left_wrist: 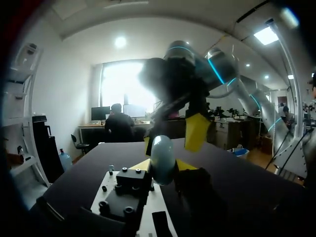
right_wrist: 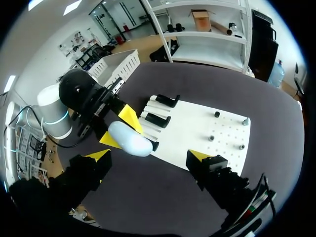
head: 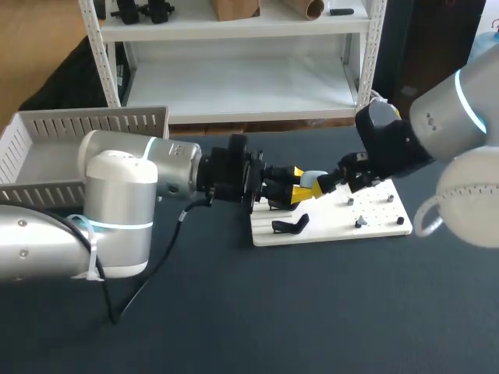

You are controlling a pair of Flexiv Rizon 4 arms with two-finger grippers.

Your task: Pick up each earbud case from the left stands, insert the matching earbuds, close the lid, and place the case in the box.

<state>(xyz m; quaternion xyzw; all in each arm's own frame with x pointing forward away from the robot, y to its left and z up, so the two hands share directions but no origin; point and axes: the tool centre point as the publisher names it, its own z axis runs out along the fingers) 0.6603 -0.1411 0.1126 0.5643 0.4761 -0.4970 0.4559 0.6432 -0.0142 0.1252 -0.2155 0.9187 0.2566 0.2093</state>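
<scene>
Left gripper (head: 292, 192): clamped on case (head: 313, 179), one yellow tip on each side, holding it in the air over the stand end of the board (head: 374, 230).
Right gripper (head: 341, 181): wide open, holding nothing, just beside the case on the far side from the left arm.
Key relation: right wrist view shows the case (right_wrist: 129, 139) ahead of that gripper's fingers and within their span. It's off-centre, nearer one finger.
Case axis: long axis runs roughly across the right fingers' gap, finger to finger. In the left wrist view the case (left_wrist: 162, 159) stands upright between the left tips.
Lid: looks closed, no seam visible.
Contact, right side: cannot tell; close, but no clear touch.
Left arm pose: comes in low and level, wrist horizontal.
Right arm pose: angles down toward the case.
Stands (head: 291, 225): black, on the board below the case.
Box (head: 47, 148): well apart, behind the left arm.
Next (judgement): right side needs centring before it closes; closing as it stands would pinch end to end.
</scene>
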